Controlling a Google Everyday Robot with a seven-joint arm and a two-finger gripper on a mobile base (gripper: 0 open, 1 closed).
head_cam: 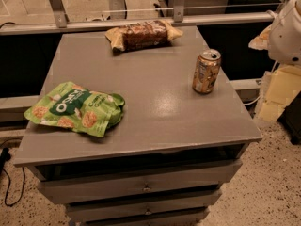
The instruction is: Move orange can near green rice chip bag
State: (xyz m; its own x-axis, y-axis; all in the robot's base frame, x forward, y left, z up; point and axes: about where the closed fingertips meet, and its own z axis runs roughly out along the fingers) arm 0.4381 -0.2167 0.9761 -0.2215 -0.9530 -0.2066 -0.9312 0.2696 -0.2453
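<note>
The orange can (206, 72) stands upright at 3 o'clock on the grey table (155, 107), well apart from the green rice chip bag (75, 108) lying flat at 8 o'clock, so I'd judge the carry is not yet begun. A brown snack bag (143, 34) lies at 12. Both bags look sealed; the can's contents are hidden. The gripper is in sight below a white arm part (287, 32) at 2 o'clock, and it is open.

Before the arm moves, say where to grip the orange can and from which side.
I'd grip the orange can mid-body, from the right: it stands upright with round sides, near the table's right edge. The pincer is in view; a white arm part shows at right.
</note>
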